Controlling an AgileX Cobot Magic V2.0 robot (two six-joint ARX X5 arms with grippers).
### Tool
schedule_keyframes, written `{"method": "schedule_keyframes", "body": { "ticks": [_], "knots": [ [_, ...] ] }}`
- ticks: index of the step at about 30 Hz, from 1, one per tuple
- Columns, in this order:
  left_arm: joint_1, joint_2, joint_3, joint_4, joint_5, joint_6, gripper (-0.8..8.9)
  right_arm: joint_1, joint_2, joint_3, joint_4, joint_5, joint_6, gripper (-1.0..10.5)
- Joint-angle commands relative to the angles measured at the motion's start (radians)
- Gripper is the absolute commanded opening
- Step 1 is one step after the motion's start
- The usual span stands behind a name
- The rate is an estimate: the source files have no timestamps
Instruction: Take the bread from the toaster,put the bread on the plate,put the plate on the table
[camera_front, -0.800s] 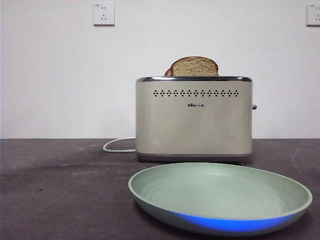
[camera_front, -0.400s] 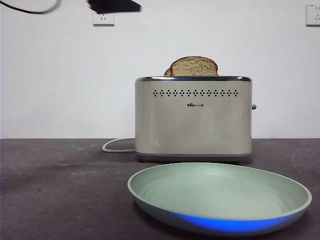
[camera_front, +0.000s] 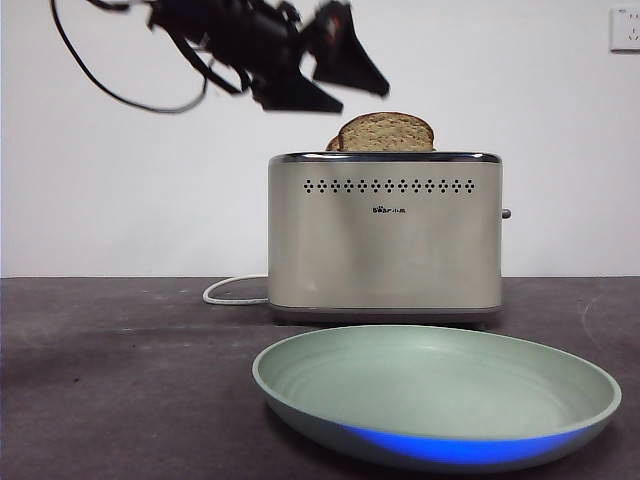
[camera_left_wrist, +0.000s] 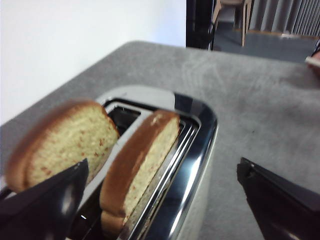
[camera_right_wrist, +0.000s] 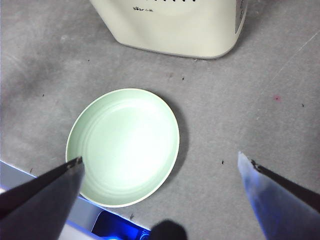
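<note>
Here the left hand (camera_front: 338, 88), absent a second ago, has arrived beside the bread (camera_front: 386, 132) in the toaster (camera_front: 385, 240), jaws spread and empty; the right hand (camera_right_wrist: 160, 200) waits, jaws apart, above the plate (camera_right_wrist: 124, 145).

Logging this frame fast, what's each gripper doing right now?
Left gripper: open, empty, up by the bread in the toaster.
Right gripper: open, empty, above the plate.
</note>
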Motion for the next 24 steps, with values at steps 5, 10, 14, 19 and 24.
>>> {"method": "schedule_keyframes", "body": {
  "ticks": [5,10,14,19,24],
  "knots": [
    [-0.010,0.073,0.001,0.066,-0.035,0.027,5.00,0.002,-0.001,0.003,0.005,-0.001,-0.002,5.7],
    [-0.016,0.086,0.001,0.077,-0.058,0.026,3.25,0.002,-0.001,0.003,0.005,0.000,0.000,5.7],
    [-0.016,0.086,0.001,0.086,-0.058,0.026,0.98,0.002,-0.001,0.003,0.005,0.000,0.000,5.7],
    [-0.016,0.086,0.001,0.081,-0.056,0.018,-0.10,0.002,-0.001,0.003,0.005,0.001,0.000,5.7],
    [-0.016,0.086,0.001,0.083,-0.056,0.018,-0.09,0.002,-0.001,0.003,0.005,0.001,0.000,5.7]
  ]
}}
